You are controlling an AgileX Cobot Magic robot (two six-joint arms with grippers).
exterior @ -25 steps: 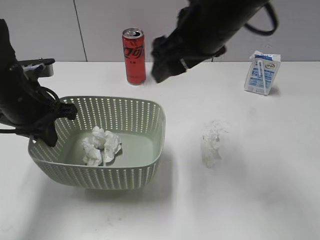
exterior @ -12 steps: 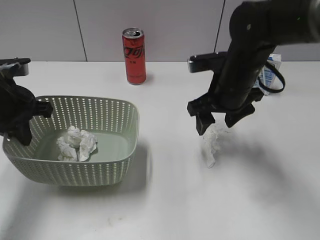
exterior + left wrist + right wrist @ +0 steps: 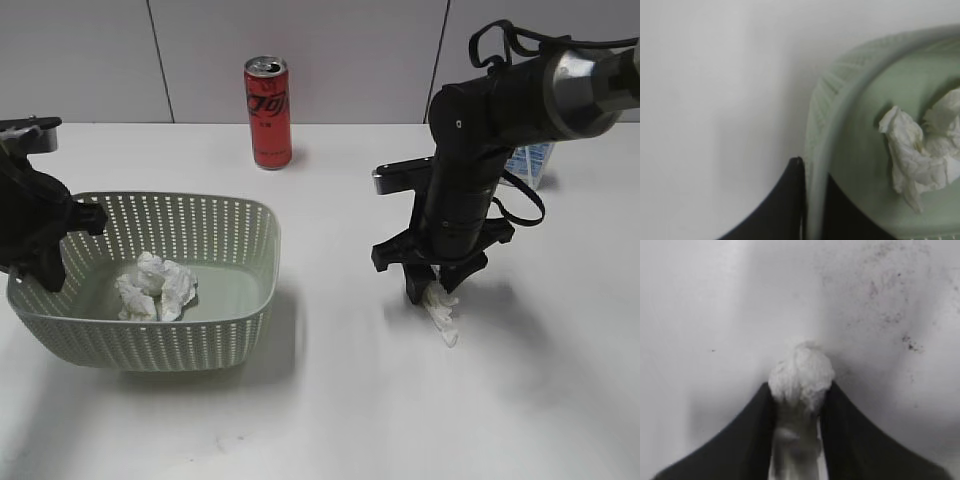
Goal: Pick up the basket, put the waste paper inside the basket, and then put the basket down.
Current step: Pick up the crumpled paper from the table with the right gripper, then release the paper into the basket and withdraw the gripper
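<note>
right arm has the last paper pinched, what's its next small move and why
Probably lift straight up a little. The right end effector is closed on the paper wad, whose tail hangs low near the table. The basket, held by the left end effector, sits off to the side, so clear the tabletop before carrying the wad across.

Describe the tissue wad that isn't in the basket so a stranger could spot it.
Start at the pale sage-green perforated plastic basket on the white table, then look right. The crumpled white tissue wad sits between the right gripper's black fingers; the other crumpled tissues lie inside the basket.

Red drink can (image 3: 268, 112) upright at back of white table (image 3: 330, 400), grey wall (image 3: 350, 50) behind
</note>
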